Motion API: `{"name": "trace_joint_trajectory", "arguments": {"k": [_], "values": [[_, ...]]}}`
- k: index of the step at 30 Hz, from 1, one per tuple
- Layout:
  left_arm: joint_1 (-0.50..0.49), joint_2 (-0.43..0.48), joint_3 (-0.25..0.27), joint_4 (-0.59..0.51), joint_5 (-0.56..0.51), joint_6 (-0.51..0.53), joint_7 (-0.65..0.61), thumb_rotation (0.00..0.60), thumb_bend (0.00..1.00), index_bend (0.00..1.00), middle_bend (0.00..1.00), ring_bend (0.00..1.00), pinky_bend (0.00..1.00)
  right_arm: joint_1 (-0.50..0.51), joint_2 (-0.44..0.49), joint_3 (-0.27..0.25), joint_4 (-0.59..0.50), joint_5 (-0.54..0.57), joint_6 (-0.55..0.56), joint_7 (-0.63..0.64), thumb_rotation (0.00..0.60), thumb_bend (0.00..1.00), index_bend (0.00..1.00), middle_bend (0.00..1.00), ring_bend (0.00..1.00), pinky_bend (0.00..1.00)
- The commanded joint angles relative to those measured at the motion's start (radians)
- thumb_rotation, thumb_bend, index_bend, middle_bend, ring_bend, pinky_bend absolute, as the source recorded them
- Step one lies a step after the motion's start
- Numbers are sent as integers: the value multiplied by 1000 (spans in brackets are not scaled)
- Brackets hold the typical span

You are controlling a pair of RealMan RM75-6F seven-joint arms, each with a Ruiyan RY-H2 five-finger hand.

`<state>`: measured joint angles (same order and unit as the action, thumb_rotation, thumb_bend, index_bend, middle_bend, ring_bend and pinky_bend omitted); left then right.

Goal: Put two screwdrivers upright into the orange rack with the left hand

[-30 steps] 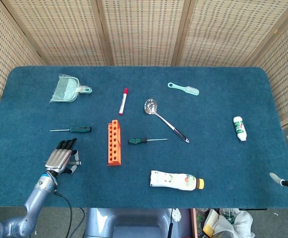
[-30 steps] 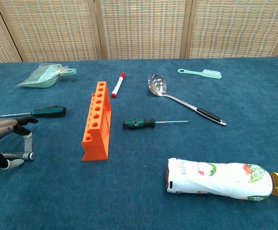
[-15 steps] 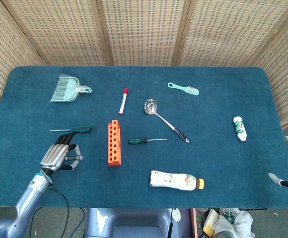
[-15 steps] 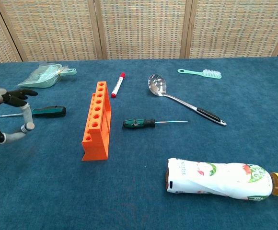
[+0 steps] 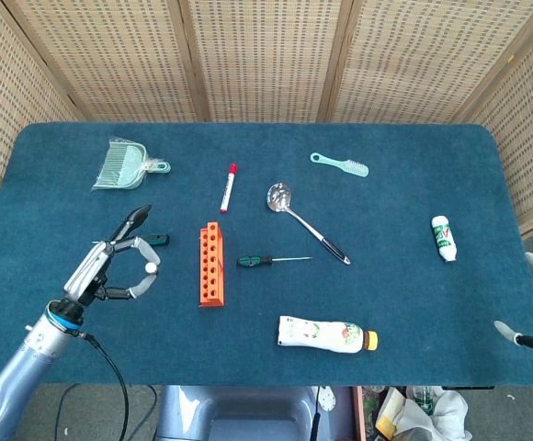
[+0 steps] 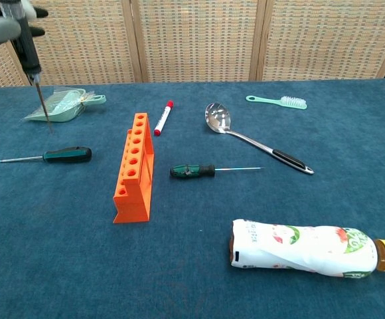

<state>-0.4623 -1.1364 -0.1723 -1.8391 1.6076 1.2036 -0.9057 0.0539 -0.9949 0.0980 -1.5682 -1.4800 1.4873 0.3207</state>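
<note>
My left hand [image 5: 115,265] hovers with its fingers curled, holding a small screwdriver upright, above the left screwdriver [image 6: 53,156] lying flat. The orange rack [image 5: 211,264] stands just beside it; the third screwdriver [image 5: 271,261] lies right of it, amid bare tabletop [image 5: 55,202].

A blue-carpeted table [image 5: 413,349] stands before woven rattan screen panels [image 5: 257,55] framed in wood.

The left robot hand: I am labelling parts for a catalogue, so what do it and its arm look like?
The left robot hand has a silver-grey metal back, black fingers and pale grey fingertip pads. Its arm is a glossy blue-grey tube with a blue wrist ring, and a black cable hangs from it.
</note>
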Motion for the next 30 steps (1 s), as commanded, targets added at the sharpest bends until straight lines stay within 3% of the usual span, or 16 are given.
{"name": "trace_joint_trajectory", "arguments": {"k": [1, 9, 17, 30], "values": [[-57, 34, -20, -62, 37, -11, -103, 600, 394, 586, 0, 0, 0, 0, 0, 0, -1, 0, 1, -1, 600, 0, 0, 0, 0, 0], [-118, -21, -9, -77, -5, -86, -42, 600, 394, 586, 0, 0, 0, 1, 1, 2, 3, 6, -3, 7, 600, 0, 0, 0, 0, 0], [-164, -79, -6, -46, -115, -174, 43, 600, 393, 586, 0, 0, 0, 2, 6, 4, 9, 11, -8, 26, 600, 0, 0, 0, 0, 0], [-192, -125, -14, -9, -198, -221, 99, 600, 394, 587, 0, 0, 0, 6, 9, 7, 12, 20, -19, 38, 600, 0, 0, 0, 0, 0]]}}
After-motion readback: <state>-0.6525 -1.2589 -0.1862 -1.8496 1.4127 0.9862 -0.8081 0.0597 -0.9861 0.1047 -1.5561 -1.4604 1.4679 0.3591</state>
